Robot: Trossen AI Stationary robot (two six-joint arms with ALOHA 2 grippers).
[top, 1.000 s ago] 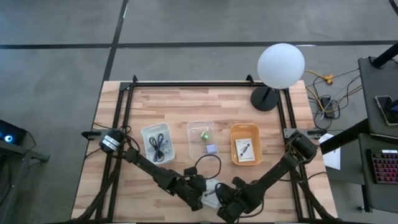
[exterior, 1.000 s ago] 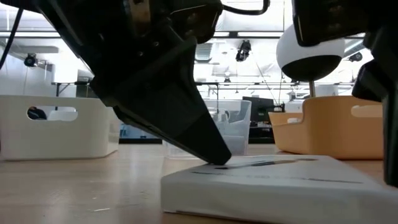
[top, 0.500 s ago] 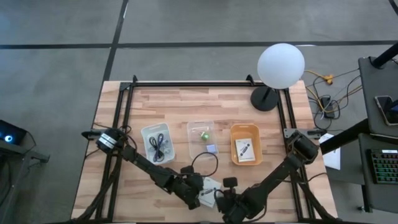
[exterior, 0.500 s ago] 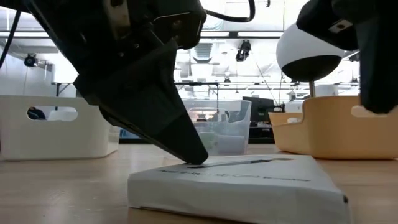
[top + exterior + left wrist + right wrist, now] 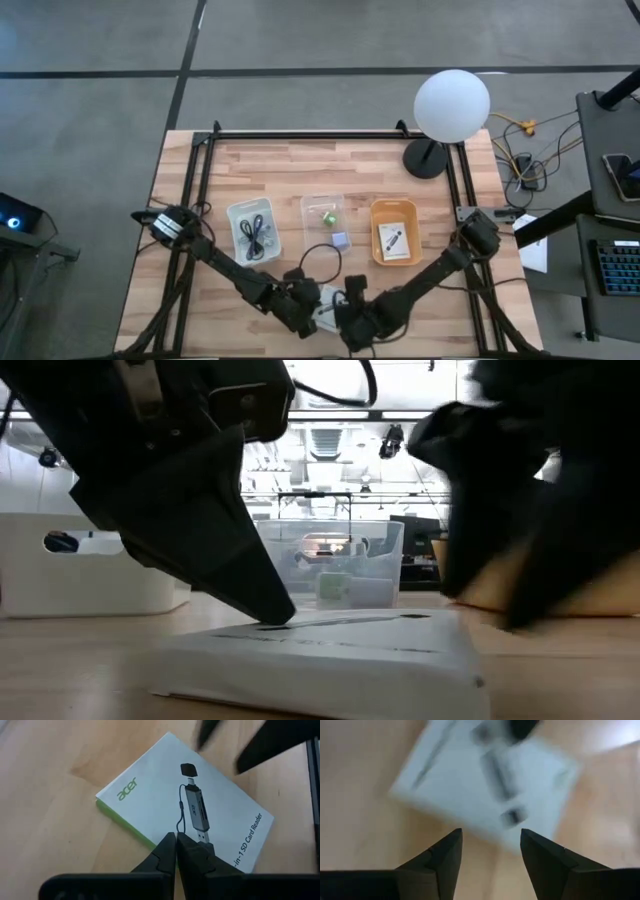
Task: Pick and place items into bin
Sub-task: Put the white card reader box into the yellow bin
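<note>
Left gripper (image 5: 176, 840) has its fingers pressed together, with the tips resting on the printed top face of the white card-reader packet (image 5: 190, 805). The packet lies flat on the wooden table (image 5: 290, 170) near the front edge, between the two arms and well apart from the trays. Nothing is clamped; the contact is a downward press only.

Risk 1: the closed tips act as a pivot. If the left arm shifts sideways, the packet is likely to slide or rotate on the smooth wood and leave the other gripper's line of approach.

Right gripper (image 5: 490, 852) has its fingers apart and points at the same packet, just beside its right edge. It holds nothing.

Risk 2: the packet is thin and lies flush with the table. The fingers may close above it or push it leftward rather than get under an edge.

Risk 3: both grippers work close together over one small item, so contact between them is possible.

Beyond stand the white tray (image 5: 252, 232), the clear tray (image 5: 308, 205) and the orange tray (image 5: 394, 204); a loose grip could drop the packet short.
</note>
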